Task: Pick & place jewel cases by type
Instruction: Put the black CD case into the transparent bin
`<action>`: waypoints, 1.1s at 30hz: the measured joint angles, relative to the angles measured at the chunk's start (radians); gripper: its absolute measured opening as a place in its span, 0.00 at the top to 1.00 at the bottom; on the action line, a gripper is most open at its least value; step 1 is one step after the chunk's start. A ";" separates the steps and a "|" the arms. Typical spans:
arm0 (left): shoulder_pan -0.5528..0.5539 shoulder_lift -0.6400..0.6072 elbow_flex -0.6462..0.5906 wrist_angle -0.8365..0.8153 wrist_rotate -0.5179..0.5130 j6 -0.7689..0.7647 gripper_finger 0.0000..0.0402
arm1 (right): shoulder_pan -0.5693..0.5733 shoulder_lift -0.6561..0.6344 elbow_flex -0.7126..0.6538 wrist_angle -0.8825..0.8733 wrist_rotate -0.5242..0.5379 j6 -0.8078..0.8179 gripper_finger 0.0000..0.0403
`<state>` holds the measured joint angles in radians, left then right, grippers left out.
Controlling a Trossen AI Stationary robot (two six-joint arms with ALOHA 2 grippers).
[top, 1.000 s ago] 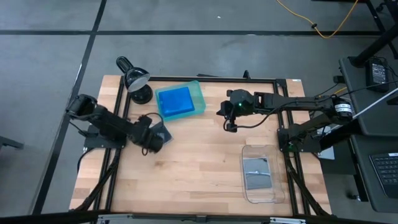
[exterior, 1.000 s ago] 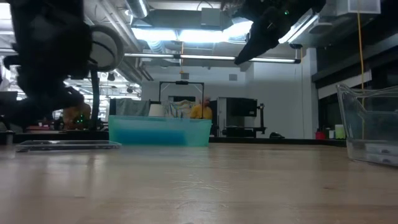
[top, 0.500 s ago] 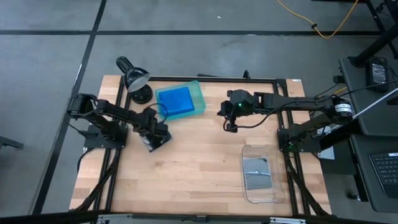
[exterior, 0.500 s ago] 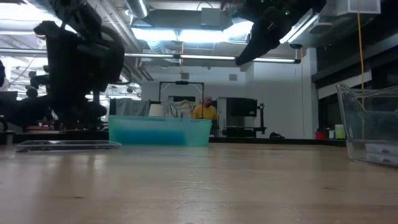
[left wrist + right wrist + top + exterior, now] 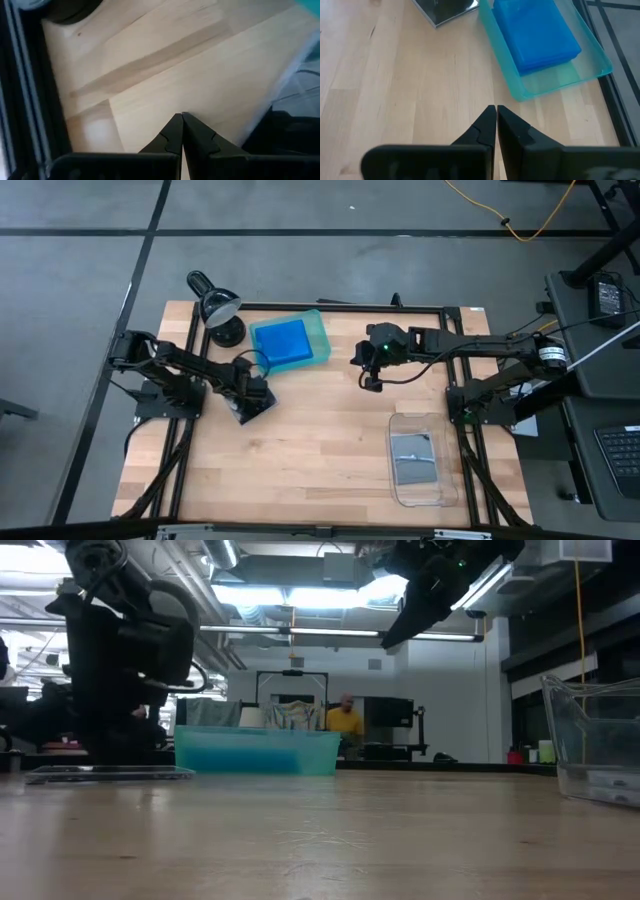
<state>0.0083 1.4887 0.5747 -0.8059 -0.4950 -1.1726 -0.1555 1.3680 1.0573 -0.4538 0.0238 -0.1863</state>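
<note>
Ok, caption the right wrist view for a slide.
Right gripper, shut and empty, hovers over the table near blue jewel cases in the green tray.
</note>
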 joint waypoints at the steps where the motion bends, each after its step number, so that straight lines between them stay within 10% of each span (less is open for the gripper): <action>1: -0.002 0.000 0.000 0.013 -0.003 0.012 1.00 | 0.000 0.000 0.000 0.000 0.000 0.000 0.95; 21: -0.060 0.002 0.063 0.354 0.086 0.260 1.00 | 0.000 -0.001 0.000 0.017 0.000 -0.005 0.95; 33: -0.107 -0.055 0.145 -0.112 0.053 0.102 1.00 | 0.000 -0.001 0.001 -0.001 0.000 -0.006 0.95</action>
<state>-0.0989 1.4342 0.7200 -0.9183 -0.4416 -1.0705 -0.1554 1.3674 1.0584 -0.4551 0.0242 -0.1921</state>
